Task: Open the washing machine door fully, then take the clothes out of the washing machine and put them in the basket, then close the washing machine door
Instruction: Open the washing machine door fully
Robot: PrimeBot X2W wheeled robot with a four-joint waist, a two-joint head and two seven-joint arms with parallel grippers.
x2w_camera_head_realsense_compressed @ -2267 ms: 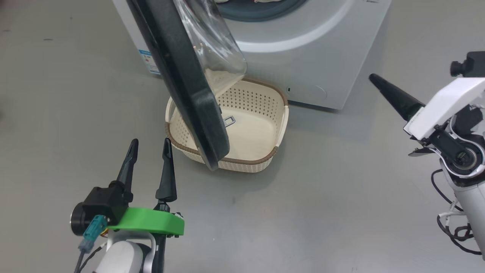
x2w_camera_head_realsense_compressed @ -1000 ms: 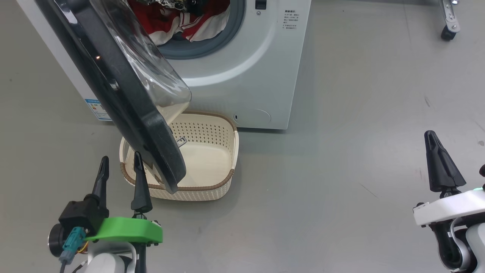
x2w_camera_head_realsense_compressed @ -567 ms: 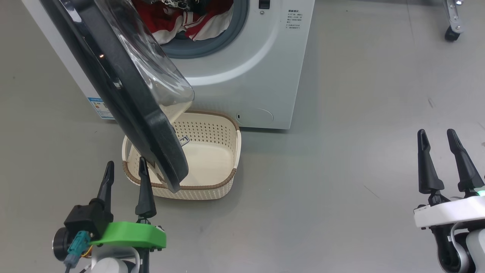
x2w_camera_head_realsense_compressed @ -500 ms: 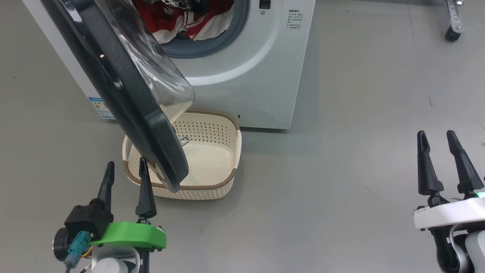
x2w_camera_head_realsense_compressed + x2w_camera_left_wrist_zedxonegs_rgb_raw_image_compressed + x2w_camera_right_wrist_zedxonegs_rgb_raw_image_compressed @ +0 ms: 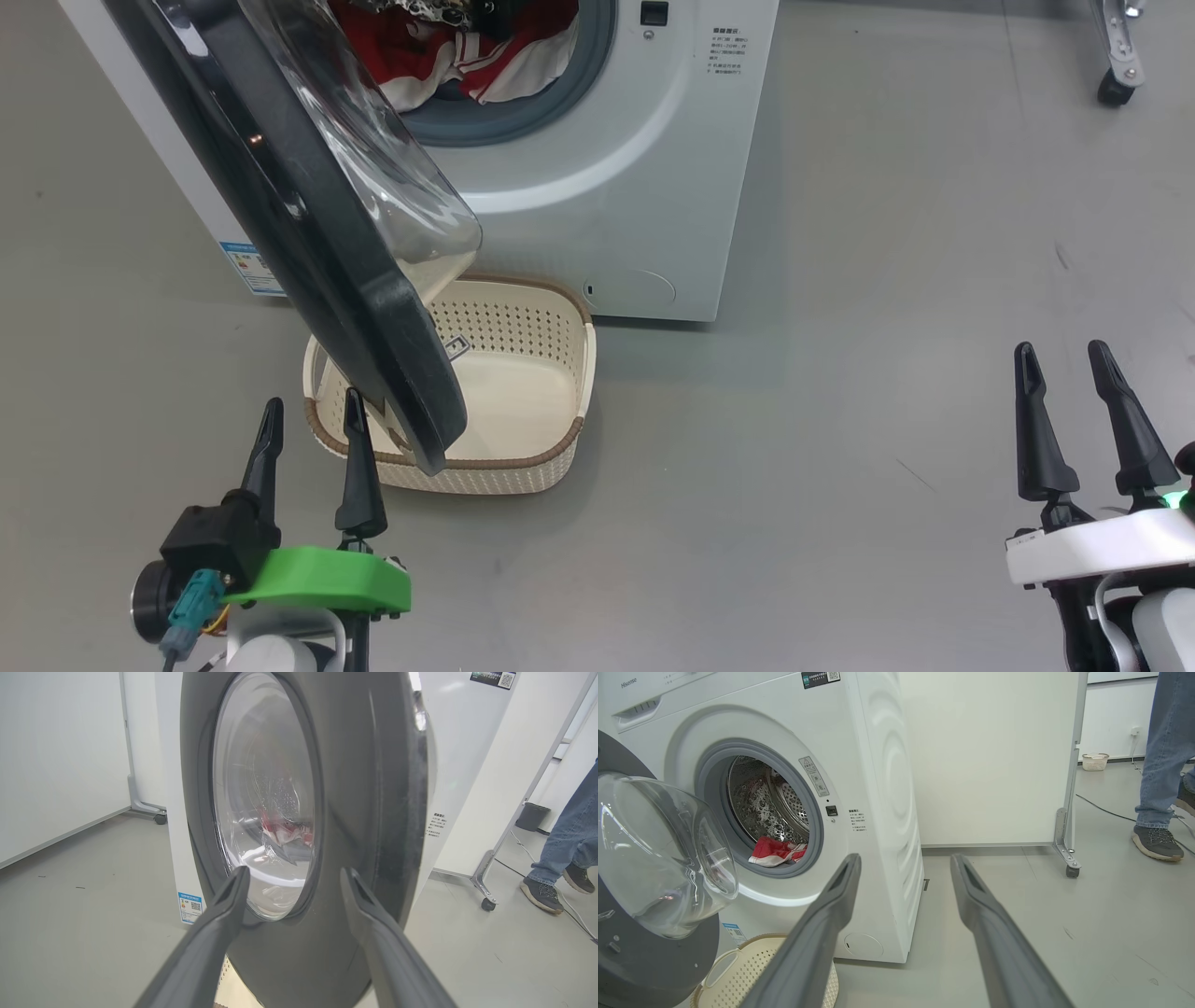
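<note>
The white washing machine [image 5: 616,168] [image 5: 878,788] stands with its door [image 5: 308,233] [image 5: 364,812] [image 5: 654,872] swung out partway over the cream basket [image 5: 560,439] [image 5: 738,975]. Red clothes [image 5: 448,47] [image 5: 777,851] with white trim lie in the drum, and show through the door glass in the left wrist view. My left gripper [image 5: 310,411] [image 5: 294,877] is open, just in front of the door's black outer rim, holding nothing. My right gripper [image 5: 1060,353] [image 5: 903,858] is open and empty, low over the floor far right of the machine.
A person's jeans leg and grey shoe [image 5: 1155,842] [image 5: 542,893] stand right of the machine. A white partition on a castor foot [image 5: 1066,863] [image 5: 1116,84] is behind. A second small basket [image 5: 1094,760] sits far back. Grey floor lies between the basket and my right gripper.
My right gripper has gone from shut to open and dropped slightly lower in the head view. The head camera has tilted up since the earliest frame. Door, basket and left gripper are unmoved.
</note>
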